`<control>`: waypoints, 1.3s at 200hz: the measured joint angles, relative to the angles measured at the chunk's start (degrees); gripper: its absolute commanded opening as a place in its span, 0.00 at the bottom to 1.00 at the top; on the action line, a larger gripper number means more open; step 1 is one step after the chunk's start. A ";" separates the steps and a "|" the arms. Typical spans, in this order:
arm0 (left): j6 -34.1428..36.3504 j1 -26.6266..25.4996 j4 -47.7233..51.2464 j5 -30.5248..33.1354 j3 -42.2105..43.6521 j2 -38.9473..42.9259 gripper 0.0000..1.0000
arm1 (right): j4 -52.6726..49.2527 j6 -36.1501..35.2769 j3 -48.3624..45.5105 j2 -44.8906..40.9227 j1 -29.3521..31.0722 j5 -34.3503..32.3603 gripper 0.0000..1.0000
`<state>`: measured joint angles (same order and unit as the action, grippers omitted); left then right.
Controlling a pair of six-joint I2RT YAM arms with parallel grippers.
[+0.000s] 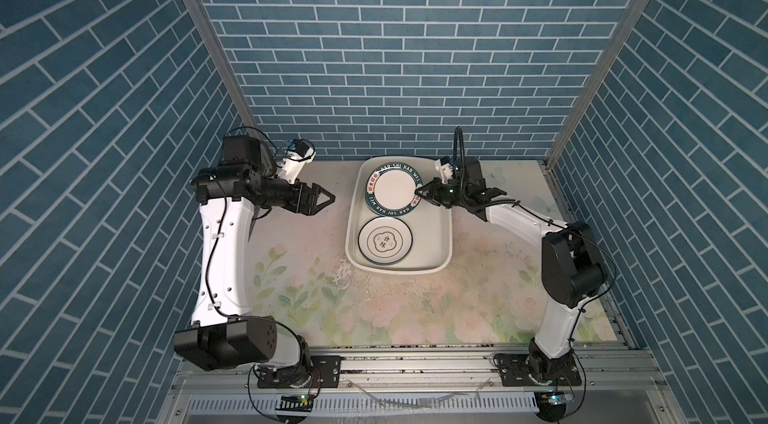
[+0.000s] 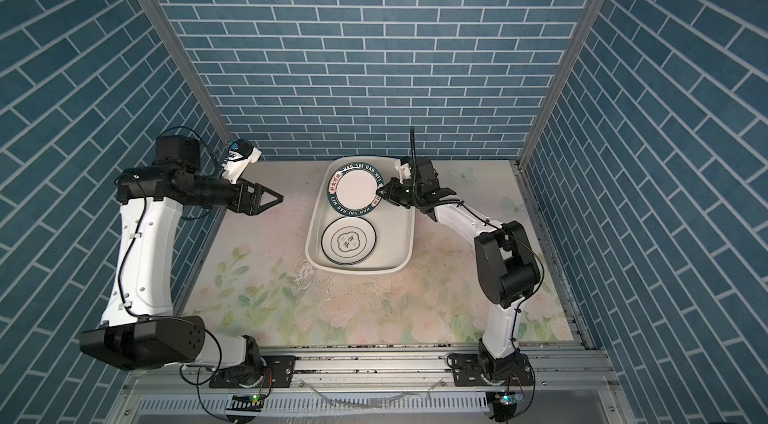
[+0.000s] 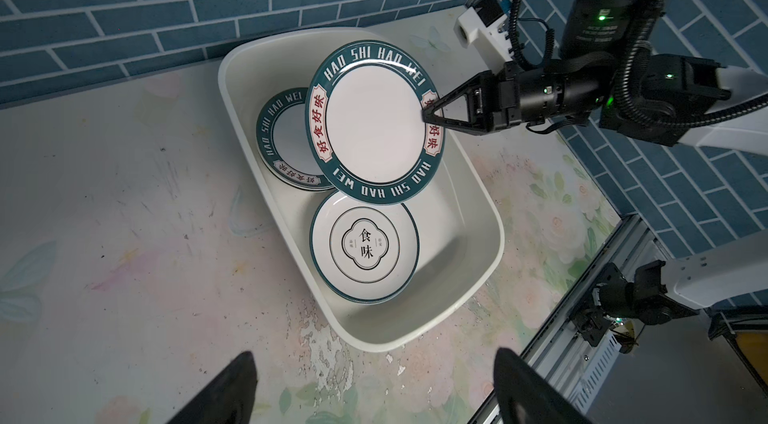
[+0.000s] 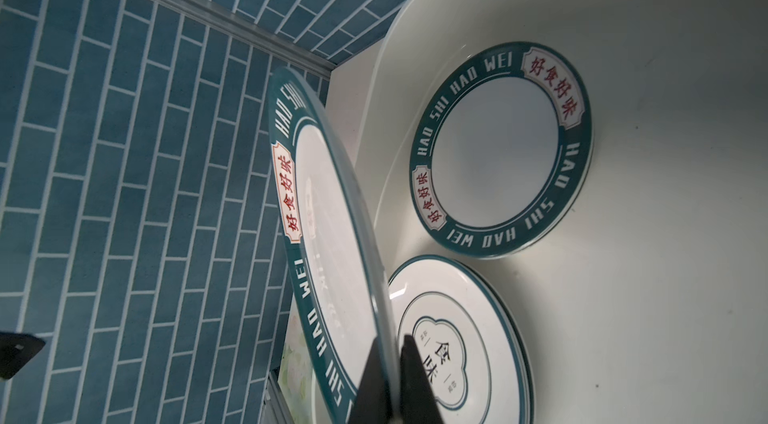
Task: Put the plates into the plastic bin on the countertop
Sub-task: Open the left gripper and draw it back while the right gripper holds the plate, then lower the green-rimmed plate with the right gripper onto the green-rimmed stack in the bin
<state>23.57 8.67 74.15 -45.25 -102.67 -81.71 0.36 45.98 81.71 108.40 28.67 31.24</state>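
My right gripper [image 1: 419,194] [image 2: 379,192] [image 3: 428,115] [image 4: 395,359] is shut on the rim of a white plate with a dark green lettered rim [image 1: 390,193] [image 2: 356,193] [image 3: 374,122] [image 4: 328,214]. That plate hangs tilted over the far end of the plastic bin [image 1: 432,234] [image 2: 399,234] [image 3: 457,276] [image 4: 623,68]. Under it lies a stack of like green-rimmed plates [image 3: 278,139] [image 4: 498,151]. At the bin's near end rests a black-ringed plate [image 1: 385,242] [image 2: 350,241] [image 3: 365,247] [image 4: 457,359]. Left of the bin my left gripper [image 1: 326,201] [image 2: 276,199] [image 3: 374,359] hovers open and empty above the countertop [image 1: 291,276] [image 3: 124,234].
Blue brick walls close in the back and both sides. An aluminium rail [image 1: 415,359] with both arm bases runs along the front edge. The floral print is worn away in a patch [image 1: 343,272] by the bin's near left corner.
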 measured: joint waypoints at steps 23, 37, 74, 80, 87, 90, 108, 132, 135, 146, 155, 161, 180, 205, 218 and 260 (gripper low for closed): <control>-0.37 0.00 -0.92 -1.31 -0.02 0.44 0.90 | -2.51 -0.68 4.72 4.07 -0.50 -1.44 0.00; -0.87 0.00 -1.55 -1.88 -0.02 0.42 0.90 | -3.32 -1.07 6.82 6.03 -0.48 -1.73 0.00; -2.60 0.00 -2.99 -3.65 0.00 0.37 0.91 | -6.34 -1.49 10.78 9.99 -0.44 -3.69 0.00; -2.89 0.02 -3.32 -3.93 0.00 0.37 0.91 | -6.91 -1.51 11.28 10.43 -0.44 -4.22 0.00; -3.37 0.00 -3.67 -4.28 0.00 0.37 0.91 | -7.69 -1.51 11.91 10.97 -0.44 -4.87 0.00; -3.50 0.00 -3.80 -4.44 0.00 0.37 0.90 | -8.09 -1.53 12.31 11.26 -0.44 -5.14 0.00; -4.52 0.00 -4.63 -5.70 0.00 0.37 0.90 | -9.44 -1.51 14.34 12.96 -0.44 -6.19 0.00; -5.79 0.00 -5.70 -6.95 0.02 0.37 0.91 | -10.75 -1.51 17.14 15.32 -0.44 -7.17 0.00; -5.92 0.00 -5.81 -7.04 0.02 0.37 0.91 | -10.88 -1.49 17.44 15.67 -0.44 -7.30 0.00; -6.43 0.00 -6.21 -7.48 0.09 0.37 0.91 | -11.47 -1.49 18.32 16.61 -0.44 -7.78 0.00; -6.73 0.00 -6.51 -7.76 0.20 0.37 0.90 | -12.22 -1.49 19.26 17.44 -0.44 -8.07 0.00; -6.93 0.00 -6.64 -7.91 0.28 0.37 0.91 | -12.46 -1.46 19.89 18.10 -0.44 -8.15 0.00; -7.41 0.00 -6.97 -8.44 0.72 0.37 0.90 | -12.96 -1.42 21.66 20.11 -0.44 -8.24 0.00; -7.89 0.00 -7.21 -8.76 1.11 0.37 0.90 | -14.01 -1.29 23.15 21.97 -0.44 -8.31 0.01; -8.09 0.00 -7.26 -8.92 1.11 0.37 0.90 | -14.71 -1.25 23.98 22.60 -0.44 -8.26 0.01; -8.76 0.00 -7.85 -9.16 1.11 0.37 0.90 | -14.84 -0.76 24.63 23.02 -0.44 -7.89 0.03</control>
<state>14.81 8.67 66.30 -54.41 -101.56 -81.34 -14.48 45.21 106.34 131.41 28.23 23.35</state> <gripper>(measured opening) 0.905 0.068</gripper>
